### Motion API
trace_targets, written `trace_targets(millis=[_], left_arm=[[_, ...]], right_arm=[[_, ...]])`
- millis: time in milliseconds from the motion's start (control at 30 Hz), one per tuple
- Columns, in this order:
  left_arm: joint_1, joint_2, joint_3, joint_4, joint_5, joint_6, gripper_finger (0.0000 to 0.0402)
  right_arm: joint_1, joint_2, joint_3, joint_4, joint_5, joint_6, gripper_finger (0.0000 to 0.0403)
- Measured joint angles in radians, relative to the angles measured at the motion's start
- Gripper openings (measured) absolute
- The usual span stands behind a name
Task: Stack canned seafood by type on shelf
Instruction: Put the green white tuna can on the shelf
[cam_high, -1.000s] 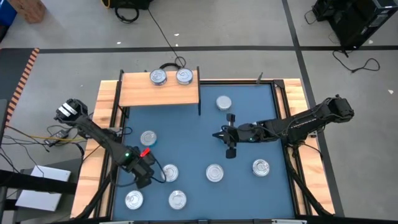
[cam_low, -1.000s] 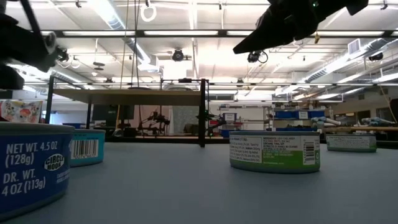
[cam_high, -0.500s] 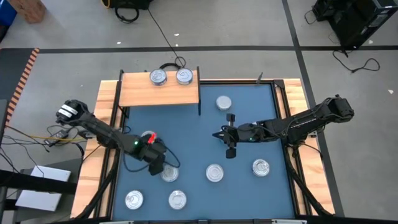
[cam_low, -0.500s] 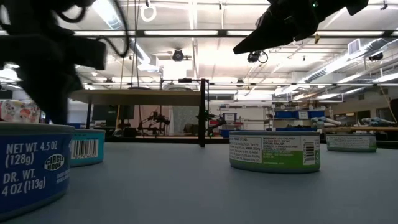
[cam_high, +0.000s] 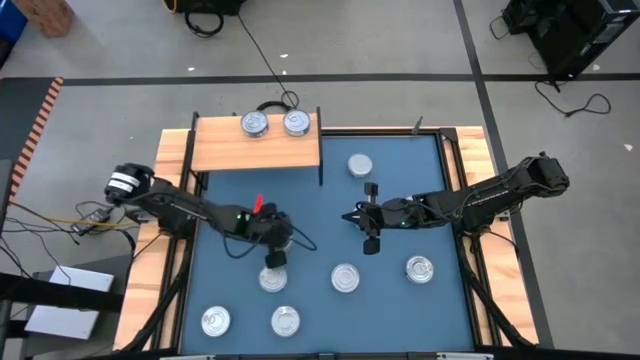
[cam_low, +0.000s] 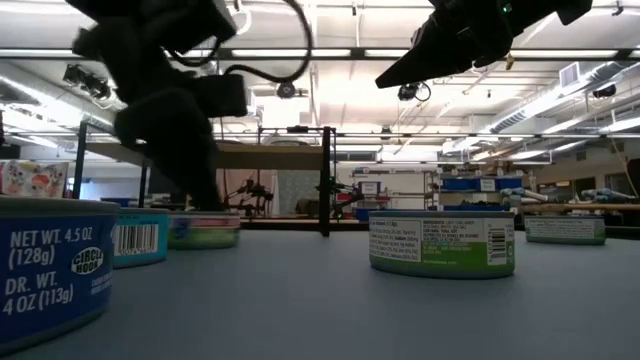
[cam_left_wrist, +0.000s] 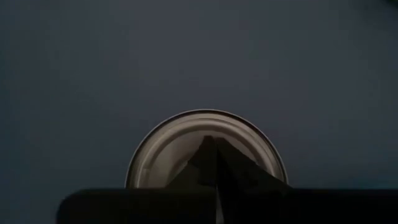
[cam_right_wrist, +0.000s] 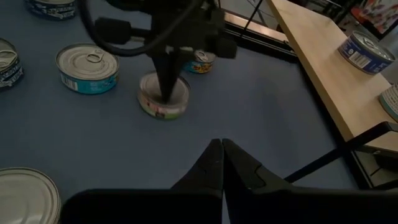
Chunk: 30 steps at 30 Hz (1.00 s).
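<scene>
Two dark, slim jointed arms. Left arm (cam_high: 190, 210): white round fitting near base, red tab and green light near wrist, looped black cable. Right arm (cam_high: 480, 198): all black.

We see a tin (cam_left_wrist: 205, 146) under the left claw (cam_left_wrist: 216, 163) with a shiny metal lid; matt blue desk (cam_high: 400, 170); smooth pale wood shelf (cam_high: 220, 150).

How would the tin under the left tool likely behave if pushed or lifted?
The tin is short, wide and flat on the tabletop, so a push would probably slide it, not tip it. Its rigid-looking round wall and shiny lid may slip from the left tool.
</scene>
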Motion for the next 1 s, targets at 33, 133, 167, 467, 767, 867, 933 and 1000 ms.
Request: trace_targets(millis=[33,133,167,467,767,867,933,1000], left_arm=[[0.014,0.002,-0.002,0.028,0.003,0.023,0.0001],[0.058,0.005,-0.006,0.123,0.012,0.097,0.0001],[0.073,0.005,-0.006,0.159,0.014,0.121,0.0001],[0.095,-0.048,0.046,0.14,0.225,0.275,0.0001],[-0.036,-0.031,0.073,-0.011,0.094,0.277,0.0057],[-0.071,-0.03,0.073,-0.024,-0.031,0.272,0.0088],[-0.088,-0.03,0.073,-0.017,-0.063,0.263,0.0109],[-0.101,-0.03,0.073,-0.022,-0.071,0.262,0.0127]], right_arm=[[0.0,0.0,0.0,0.0,0.0,0.0,0.0008],[0.0,0.0,0.0,0.0,0.0,0.0,0.0008],[0.0,0.0,0.0,0.0,0.0,0.0,0.0008],[0.0,0.0,0.0,-0.005,0.0,0.003,0.001],[0.0,0.0,0.001,-0.015,0.0,0.027,0.0015],[0.0,0.0,0.001,-0.015,0.0,0.027,0.002],[0.0,0.0,0.001,-0.016,0.0,0.028,0.0022],[0.0,0.0,0.001,-0.016,0.0,0.029,0.0022]])
